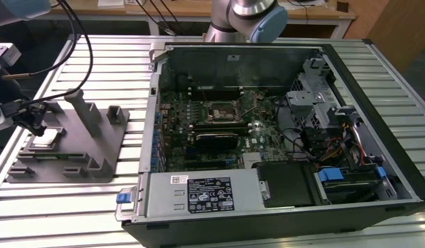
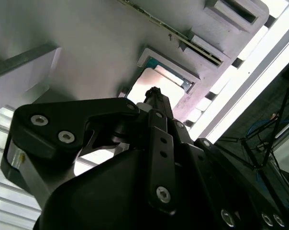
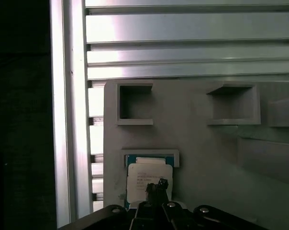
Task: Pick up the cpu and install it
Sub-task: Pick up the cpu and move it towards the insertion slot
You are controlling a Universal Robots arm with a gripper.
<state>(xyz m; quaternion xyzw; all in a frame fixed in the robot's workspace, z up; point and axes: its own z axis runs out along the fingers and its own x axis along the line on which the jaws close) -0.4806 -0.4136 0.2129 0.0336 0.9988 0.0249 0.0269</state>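
Gripper (image 1: 36,131) poised on the cpu (image 1: 48,138) in its grey tray (image 1: 95,150)

In both wrist views the gripper (image 2: 154,92) (image 3: 156,184) is drawn together to one narrow black tip with nothing clamped in it, set right over the silvery top of the cpu (image 2: 139,88) (image 3: 149,172); whether the tip touches the chip I cannot tell. The cpu lies flat in a shallow framed pocket of the tray (image 3: 206,153), near the tray's edge, with two empty square recesses farther along the tray. In the exterior view the tray sits on the slatted metal table (image 1: 61,217) at the exterior view's left, well apart from the open computer case (image 1: 377,170) at the right. Inside the case, the motherboard (image 1: 267,137) shows its dark metal-framed socket (image 1: 218,111).
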